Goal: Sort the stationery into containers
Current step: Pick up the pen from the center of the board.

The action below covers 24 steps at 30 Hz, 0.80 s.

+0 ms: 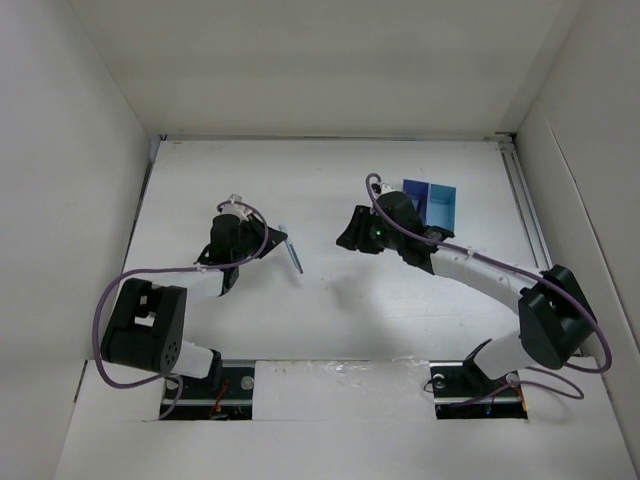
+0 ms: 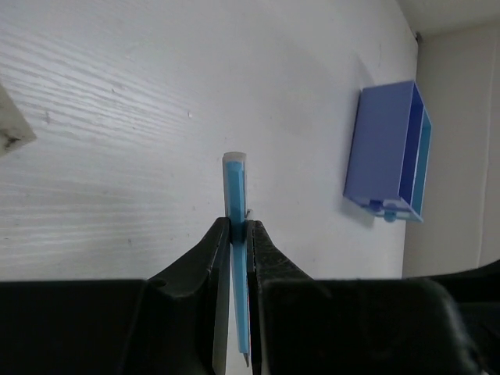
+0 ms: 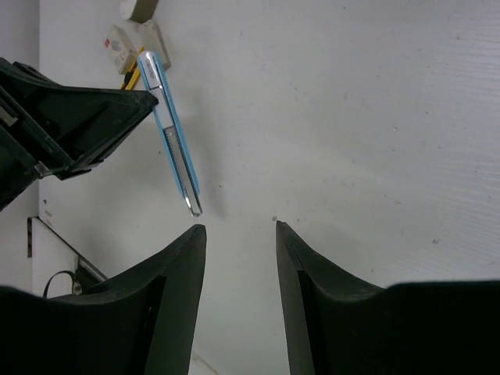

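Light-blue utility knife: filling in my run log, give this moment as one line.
left hand: shut on light-blue utility knife | right hand: open, empty | containers: knife not yet inside

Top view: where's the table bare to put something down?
Bare white table: the far strip behind both grippers, the near middle between the arms. Crowded: around the right gripper and joined blue trays; the light-blue utility knife in the left gripper.
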Available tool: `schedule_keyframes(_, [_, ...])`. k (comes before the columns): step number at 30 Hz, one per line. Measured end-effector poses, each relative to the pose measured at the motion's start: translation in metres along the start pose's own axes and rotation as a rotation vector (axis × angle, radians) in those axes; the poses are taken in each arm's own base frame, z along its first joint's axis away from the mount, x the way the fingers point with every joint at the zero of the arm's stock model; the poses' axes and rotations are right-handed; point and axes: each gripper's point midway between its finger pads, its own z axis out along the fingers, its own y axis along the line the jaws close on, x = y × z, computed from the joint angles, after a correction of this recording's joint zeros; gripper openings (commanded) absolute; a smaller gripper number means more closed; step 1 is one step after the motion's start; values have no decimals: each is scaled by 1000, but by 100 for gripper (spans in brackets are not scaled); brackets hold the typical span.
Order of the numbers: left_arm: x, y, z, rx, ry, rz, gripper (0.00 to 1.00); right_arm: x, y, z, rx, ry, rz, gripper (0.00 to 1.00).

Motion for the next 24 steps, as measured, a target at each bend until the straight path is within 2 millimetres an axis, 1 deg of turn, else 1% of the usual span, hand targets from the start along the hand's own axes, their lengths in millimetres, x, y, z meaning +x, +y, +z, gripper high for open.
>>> schedule_keyframes(2, [9, -1, 2, 27, 47, 2, 0, 1, -1, 2, -1, 5, -4, 49])
schedule_keyframes(4, [14, -6, 2, 62, 76, 5, 0, 4, -1, 5, -4, 20, -8, 50])
schedule_keyframes(8, [14, -24, 0, 150, 91, 24, 0, 12, 3, 14, -22, 65, -13, 52])
schedule_keyframes(13, [19, -41, -4, 234, 120, 48, 0, 28, 21, 32, -57, 122, -38, 53])
schedule_keyframes(18, [25, -54, -6, 307, 152, 69, 0, 42, 36, 43, -85, 168, -53, 54])
schedule_keyframes(20, [28, -57, -6, 330, 164, 74, 0, 45, 41, 48, -95, 179, -53, 54])
schedule_keyframes(24, [33, -58, -5, 358, 189, 73, 0, 44, 49, 55, -110, 185, -54, 53])
